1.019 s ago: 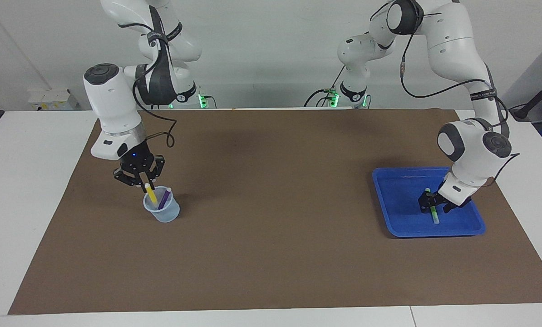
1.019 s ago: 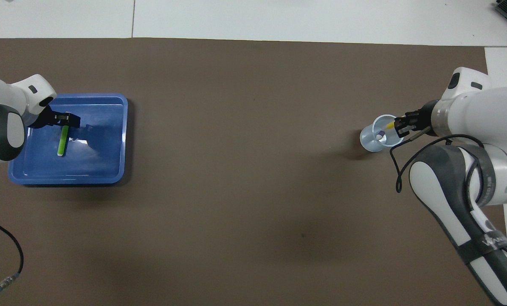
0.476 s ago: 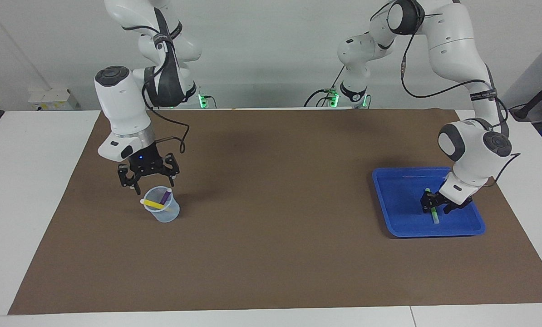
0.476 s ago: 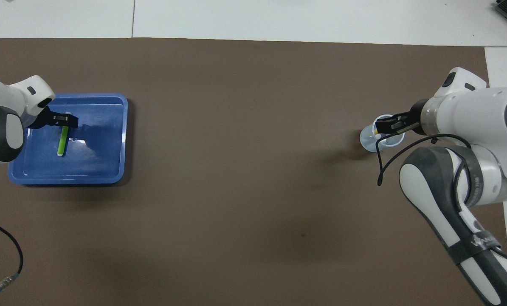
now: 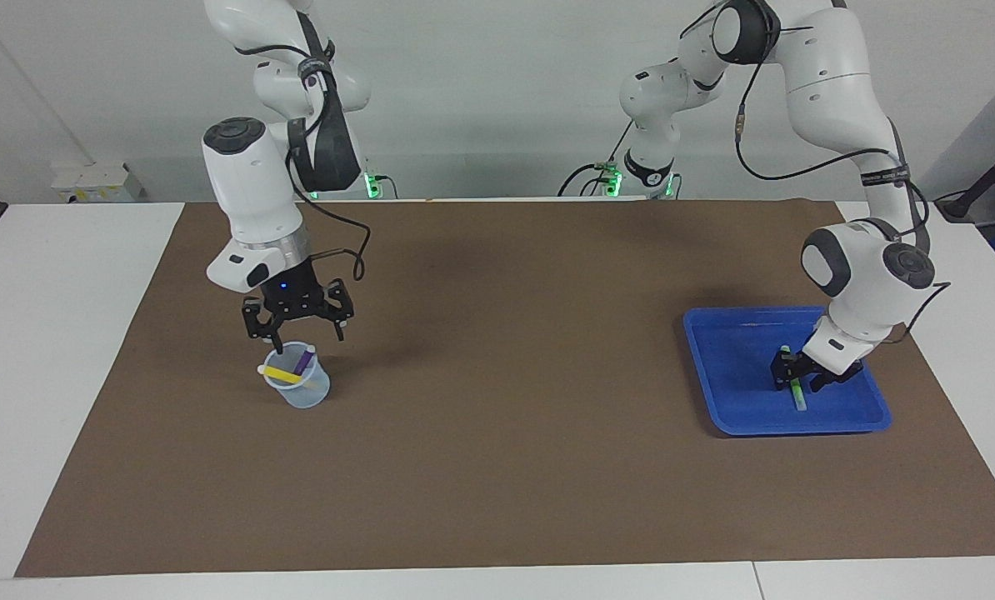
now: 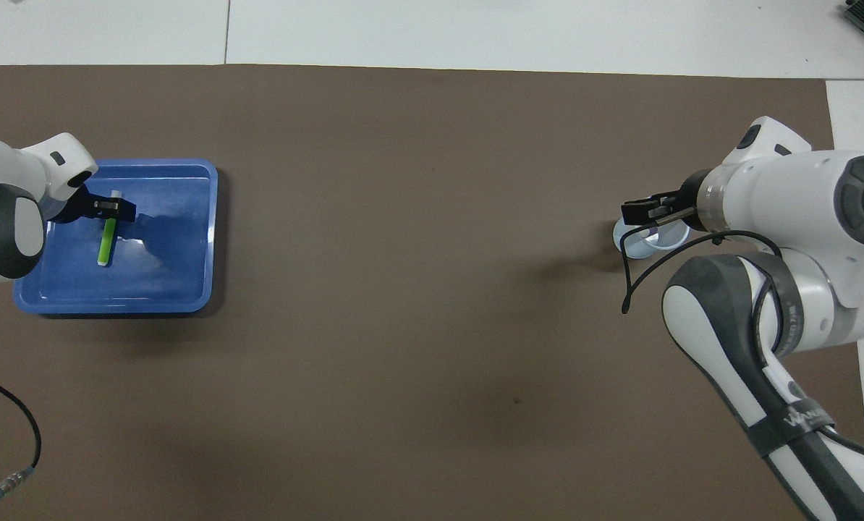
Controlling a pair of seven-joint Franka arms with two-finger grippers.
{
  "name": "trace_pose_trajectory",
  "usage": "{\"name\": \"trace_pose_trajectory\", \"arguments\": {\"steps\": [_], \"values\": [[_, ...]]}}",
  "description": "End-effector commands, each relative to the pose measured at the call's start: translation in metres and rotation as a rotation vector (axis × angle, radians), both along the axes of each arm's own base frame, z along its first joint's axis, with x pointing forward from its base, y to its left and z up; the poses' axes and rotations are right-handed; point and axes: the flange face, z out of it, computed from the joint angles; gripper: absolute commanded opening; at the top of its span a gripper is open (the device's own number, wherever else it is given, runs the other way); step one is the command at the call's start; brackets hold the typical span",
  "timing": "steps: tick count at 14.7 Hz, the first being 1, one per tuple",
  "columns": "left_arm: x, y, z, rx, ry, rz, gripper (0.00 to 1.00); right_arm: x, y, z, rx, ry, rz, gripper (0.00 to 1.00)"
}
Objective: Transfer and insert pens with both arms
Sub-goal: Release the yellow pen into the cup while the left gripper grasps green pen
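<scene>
A clear plastic cup stands on the brown mat toward the right arm's end; it also shows in the overhead view. The purple pen leans in it. The yellow pen lies almost level across its mouth, with its pale end poking over the rim. My right gripper hangs open and empty just above the cup. The green pen lies in the blue tray toward the left arm's end. My left gripper is down at the pen's end farther from the robots.
The brown mat covers most of the white table. Two smaller white arms with green lights stand at the robots' edge. A black cable lies near the left arm's base. The blue tray also shows from overhead.
My right gripper let go of the yellow pen, which tipped over to lie across the cup's mouth. The gripper then rose and drifted toward the table's middle. The left gripper has hardly moved.
</scene>
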Motion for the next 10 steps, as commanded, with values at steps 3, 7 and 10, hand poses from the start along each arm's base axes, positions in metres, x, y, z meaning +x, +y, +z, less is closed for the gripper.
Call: {"name": "trace_pose_trajectory", "arguments": {"steps": [3,7,10], "values": [[-0.004,0.004,-0.002,0.013,-0.015,-0.022,0.3,-0.006,0.081,0.024,0.129,-0.021,-0.08,1.0],[-0.004,0.003,-0.001,0.013,0.001,-0.022,0.0,0.0,0.094,0.028,0.342,0.036,-0.202,1.0],[0.002,-0.003,0.011,0.009,0.021,-0.03,0.0,-0.002,0.106,0.03,0.389,0.053,-0.211,1.0]]}}
